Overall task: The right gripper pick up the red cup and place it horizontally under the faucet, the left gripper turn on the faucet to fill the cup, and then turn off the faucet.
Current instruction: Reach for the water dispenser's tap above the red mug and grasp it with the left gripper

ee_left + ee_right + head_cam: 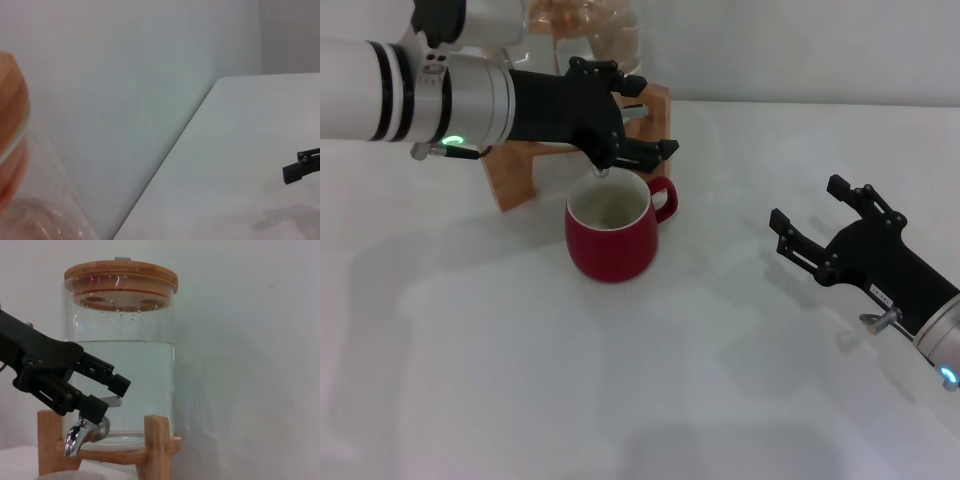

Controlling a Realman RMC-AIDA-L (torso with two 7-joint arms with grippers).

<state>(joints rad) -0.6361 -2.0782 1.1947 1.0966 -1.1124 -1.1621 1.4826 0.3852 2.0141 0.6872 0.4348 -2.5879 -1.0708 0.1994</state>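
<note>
The red cup (612,234) stands upright on the white worktop (620,400), directly below the spout of the faucet (84,432), so that water can fall into its cream inside. Its handle points to the robot's right.

The left claw (638,130) is at the faucet. In the right wrist view its two fingers stand on each side of the lever, parted around it; whether they already press on it cannot be told. This position is good for turning the lever.

The right claw (820,222) hangs released, fingers spread, well apart from the cup, probably to leave the left arm free.

Behind the faucet are the glass jar (120,360) and its wooden stand (155,445), so the left claw has little room there. The worktop in front of the cup is open.
</note>
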